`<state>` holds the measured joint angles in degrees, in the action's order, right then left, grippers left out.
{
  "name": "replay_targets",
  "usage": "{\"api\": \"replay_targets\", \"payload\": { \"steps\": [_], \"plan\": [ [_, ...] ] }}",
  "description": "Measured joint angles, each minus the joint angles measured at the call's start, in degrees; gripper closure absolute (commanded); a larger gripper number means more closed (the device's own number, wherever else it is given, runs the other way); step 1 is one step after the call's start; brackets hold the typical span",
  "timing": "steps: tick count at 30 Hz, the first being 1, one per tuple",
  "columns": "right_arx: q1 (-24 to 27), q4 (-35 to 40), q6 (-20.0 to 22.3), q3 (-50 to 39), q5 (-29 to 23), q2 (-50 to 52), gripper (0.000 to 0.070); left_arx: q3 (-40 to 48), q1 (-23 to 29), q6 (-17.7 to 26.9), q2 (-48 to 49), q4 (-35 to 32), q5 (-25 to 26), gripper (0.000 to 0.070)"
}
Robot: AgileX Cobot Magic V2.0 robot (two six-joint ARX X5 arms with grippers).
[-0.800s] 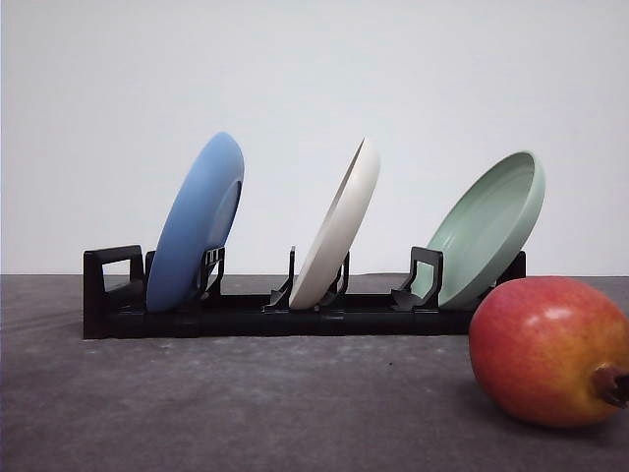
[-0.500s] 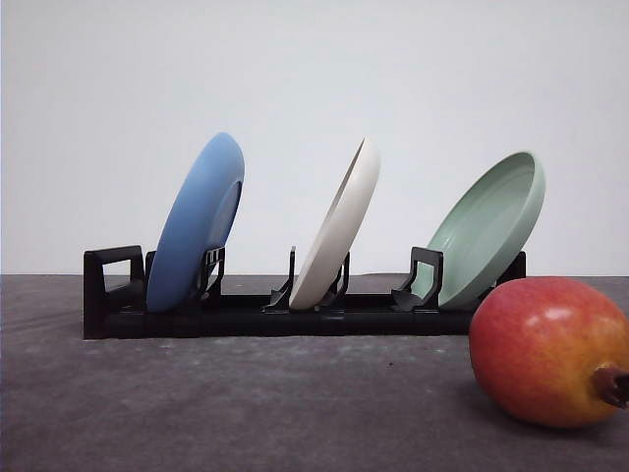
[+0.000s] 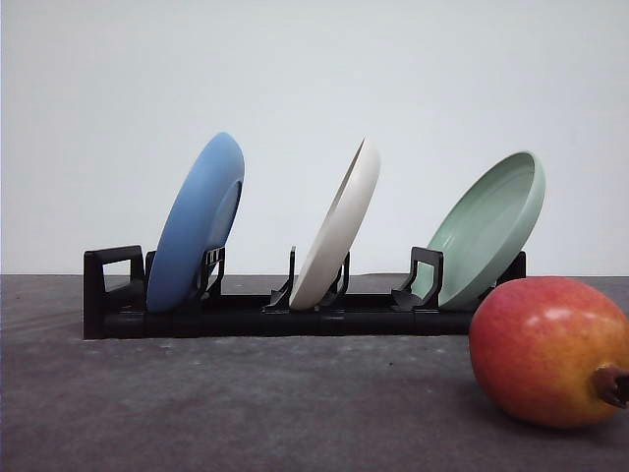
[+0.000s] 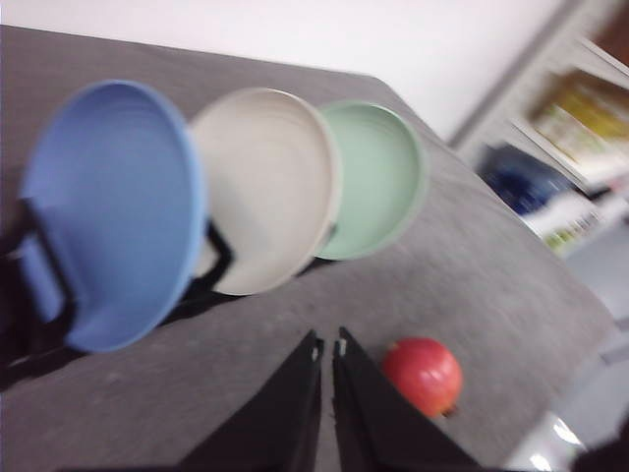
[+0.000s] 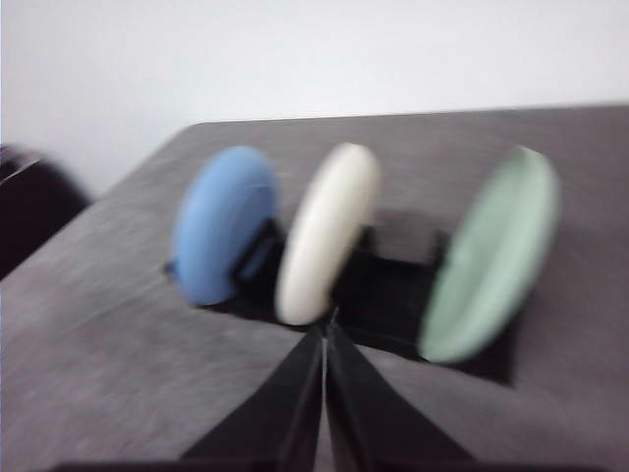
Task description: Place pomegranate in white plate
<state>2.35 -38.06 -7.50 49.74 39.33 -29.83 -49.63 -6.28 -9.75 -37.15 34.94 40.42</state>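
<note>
Pomegranate point(image 4: 423, 376) far below left hand point(image 4: 327, 346) (apart)

The picture from the left wrist is a little blurred. 3 plates stand on edge in a black rack point(image 4: 29, 324) on the dark grey surface point(image 4: 491, 285): the blue plate point(image 4: 113, 211), then the white plate point(image 4: 265, 187) in the middle, then the pale green plate point(image 4: 373, 177). Each plate partly covers the next one, and their hollow sides face the camera. The left claw point(image 4: 326, 349) is near the lower edge, with its 2 black fingers point(image 4: 295, 393) almost together and nothing between them. Well below the claw lies the pomegranate point(image 4: 423, 376), red and round, resting on the surface, apart from the rack. Behind the surface stands a pale wall point(image 4: 324, 34), and blurred shelves point(image 4: 580, 118) are at the side.
</note>
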Motion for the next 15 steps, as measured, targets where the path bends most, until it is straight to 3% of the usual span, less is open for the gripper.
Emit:
{"api": "replay_targets", "payload": {
  "steps": [3,11,13,15],
  "plan": [
    [0.00,0.61,1.90,0.39,2.91,-0.59,0.0700,-0.46,0.00,3.00,-0.82,-0.22,3.42,0.0699],
    [0.00,0.61,2.99,0.39,2.95,-0.59,0.0700,-0.46,0.00,5.72,-0.71,-0.20,3.68,0.0695],
    [0.00,0.59,3.03,0.39,2.89,-0.59,0.0689,-0.46,0.00,5.74,-0.71,-0.20,3.68,0.0652],
    [0.00,0.59,3.05,0.39,2.89,-0.59,0.0635,-0.46,0.00,5.76,-0.71,-0.17,3.68,0.0562]
  ]
}}
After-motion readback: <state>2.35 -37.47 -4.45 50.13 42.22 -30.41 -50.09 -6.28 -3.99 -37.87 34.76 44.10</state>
